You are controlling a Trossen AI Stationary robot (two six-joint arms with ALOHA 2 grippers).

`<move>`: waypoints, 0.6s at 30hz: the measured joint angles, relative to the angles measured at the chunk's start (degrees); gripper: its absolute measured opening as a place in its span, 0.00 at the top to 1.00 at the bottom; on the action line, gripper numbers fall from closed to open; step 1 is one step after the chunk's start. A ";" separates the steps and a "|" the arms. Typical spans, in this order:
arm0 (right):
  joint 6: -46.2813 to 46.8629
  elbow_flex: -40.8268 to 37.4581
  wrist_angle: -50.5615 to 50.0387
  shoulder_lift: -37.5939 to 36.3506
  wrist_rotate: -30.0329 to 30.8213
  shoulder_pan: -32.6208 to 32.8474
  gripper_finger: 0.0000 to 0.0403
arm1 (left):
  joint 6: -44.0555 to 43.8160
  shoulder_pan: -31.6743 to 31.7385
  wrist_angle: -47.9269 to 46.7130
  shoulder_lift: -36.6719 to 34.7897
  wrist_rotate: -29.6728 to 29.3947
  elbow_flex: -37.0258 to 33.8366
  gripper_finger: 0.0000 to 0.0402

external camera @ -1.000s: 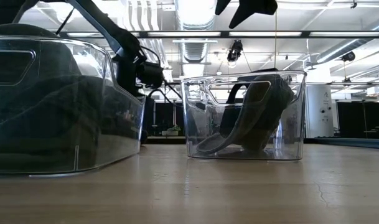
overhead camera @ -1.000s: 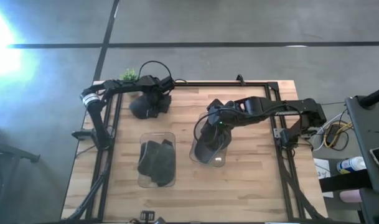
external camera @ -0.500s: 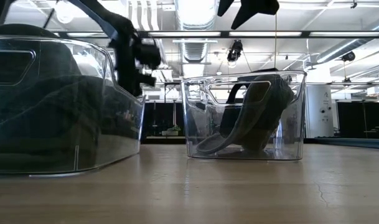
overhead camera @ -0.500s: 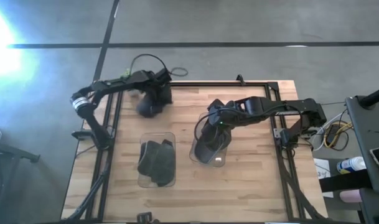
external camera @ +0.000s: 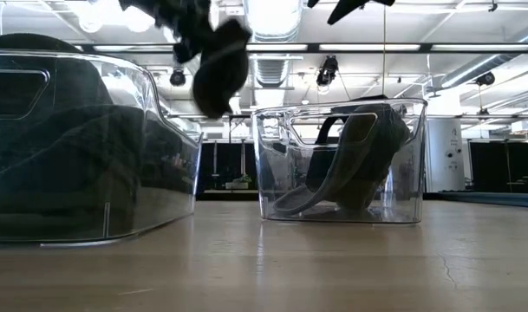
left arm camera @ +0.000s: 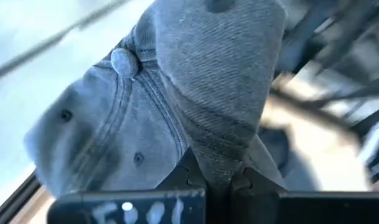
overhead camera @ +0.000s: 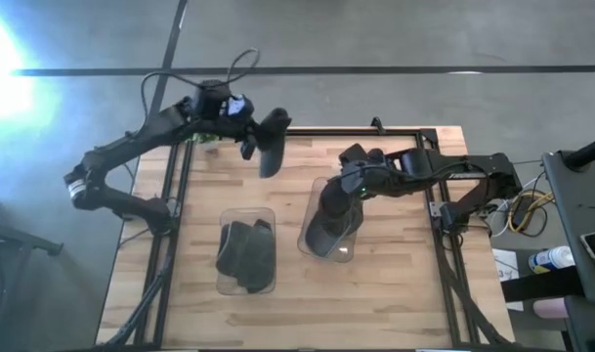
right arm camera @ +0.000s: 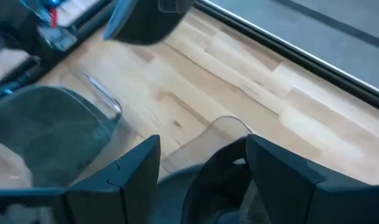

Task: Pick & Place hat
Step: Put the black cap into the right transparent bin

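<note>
Left gripper [left arm camera: 217,180] clamped on soft denim hat [left arm camera: 177,106], which droops limp below fingers; it is held by a crown fold.

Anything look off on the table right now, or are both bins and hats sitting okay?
Nothing stands out. The left tool holds a hat in the air. Each clear bin sits upright with a hat inside; the right tool is open above the right bin.

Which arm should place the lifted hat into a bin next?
Left. Its gripper already pinches the hat aloft; the right gripper hovers open over its own filled bin.
</note>
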 joint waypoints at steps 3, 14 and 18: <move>0.40 0.00 1.48 -1.00 0.07 0.02 0.42 | -2.35 -4.39 6.22 -1.82 -0.09 -0.30 1.00; 2.71 0.00 7.70 -2.85 -1.84 3.70 0.42 | -2.29 -19.44 21.29 1.87 -13.57 -0.43 1.00; 5.07 0.02 7.72 -3.11 -2.07 5.62 0.42 | -3.34 -21.02 24.25 4.29 -14.04 -0.43 1.00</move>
